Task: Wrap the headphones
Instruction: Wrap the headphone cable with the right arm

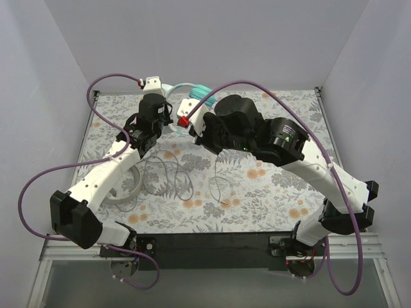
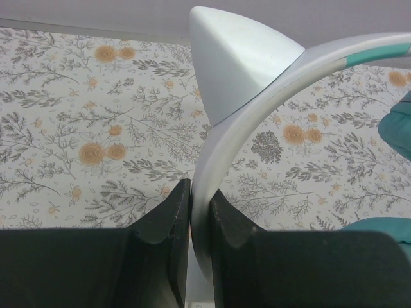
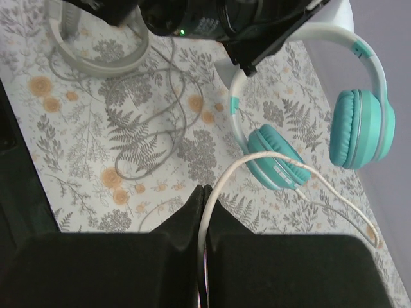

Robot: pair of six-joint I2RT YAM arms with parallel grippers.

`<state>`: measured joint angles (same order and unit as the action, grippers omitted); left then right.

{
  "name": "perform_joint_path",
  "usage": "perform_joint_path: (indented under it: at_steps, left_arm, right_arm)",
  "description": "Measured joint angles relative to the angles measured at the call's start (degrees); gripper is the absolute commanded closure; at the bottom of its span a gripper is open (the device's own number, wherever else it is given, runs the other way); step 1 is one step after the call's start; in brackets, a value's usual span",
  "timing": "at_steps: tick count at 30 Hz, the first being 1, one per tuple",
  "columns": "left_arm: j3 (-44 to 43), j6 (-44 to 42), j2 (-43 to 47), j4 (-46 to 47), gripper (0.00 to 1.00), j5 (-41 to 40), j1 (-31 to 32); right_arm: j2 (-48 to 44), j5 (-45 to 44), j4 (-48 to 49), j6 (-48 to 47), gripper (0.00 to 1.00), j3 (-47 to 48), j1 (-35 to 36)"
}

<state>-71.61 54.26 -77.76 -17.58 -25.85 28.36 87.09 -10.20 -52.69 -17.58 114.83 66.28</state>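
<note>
Nearest the arm bases, the grey-white headphones (image 1: 130, 190) lie flat on the tabletop (image 1: 270, 186), partly under the left arm. Their thin grey cable (image 1: 168, 168) sprawls in loose loops toward the middle, so this pair looks untouched

Further out, the right end effector (image 3: 203, 194) is pinched closed on the pale cord (image 3: 273, 160) of the teal headphones (image 3: 358, 128). From the fingers the cord rises in a slack arc and passes over the nearer ear cup; a second strand trails off to the right. No turns of cord show around the band or the cups

At the far edge, the left end effector (image 2: 191, 196) is clamped on the pale headband (image 2: 247, 119), holding the teal pair near the back wall with its cups pointing sideways toward the right arm

By my reading the job is at its start: the first pair is held and its cord gripped, but the winding itself is not yet begun, and the grey-white pair is left to do
</note>
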Motion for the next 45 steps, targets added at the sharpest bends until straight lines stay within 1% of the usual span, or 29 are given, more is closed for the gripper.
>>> perform_joint_path:
  at_steps: [3,6,11,16,20,27,33,35,38,41,45]
  left_arm:
    - [-1.2,-0.2,-0.5,0.0,1.0,0.2,-0.3]
    - [-0.7,-0.3,-0.5,0.3,1.0,1.8,-0.4]
    - [4.7,0.5,-0.1,1.3,1.0,3.9,-0.4]
    - [10.8,1.5,0.9,1.2,1.0,6.2,-0.4]
    - [13.0,2.1,2.3,1.4,1.0,7.5,-0.4]
    - [14.2,3.5,3.5,1.7,1.0,10.3,-0.4]
    - [14.3,3.5,4.9,0.8,1.0,9.3,-0.3]
    - [14.3,3.6,5.1,0.8,1.0,8.3,-0.3]
    - [13.7,3.7,5.1,-0.4,1.0,6.2,-0.3]
    - [11.8,3.6,5.1,-2.6,1.0,3.8,-0.3]
    - [8.0,3.7,5.1,-5.3,1.0,0.7,-0.3]
  right_arm:
    - [2.2,2.1,-0.2,-0.5,0.99,5.9,0.0]
    - [3.1,3.4,0.0,-1.0,0.99,9.2,0.0]
    - [5.4,8.5,0.8,-1.9,0.99,14.1,-1.8]
    - [6.7,13.9,2.3,-2.1,0.99,14.2,-4.2]
    - [7.1,17.1,3.4,-2.2,0.99,12.5,-5.6]
    - [9.2,22.8,4.5,-2.1,0.99,13.4,-8.9]
    - [10.1,25.8,5.5,-2.1,0.99,13.2,-10.9]
    - [9.2,25.7,6.8,-2.1,0.99,10.7,-10.9]
    - [5.7,25.1,8.5,-1.6,0.99,2.4,-11.2]
    - [0.7,23.5,11.4,-0.2,0.99,-9.3,-12.1]
    - [-6.0,21.0,16.3,2.8,0.94,-24.4,-13.2]
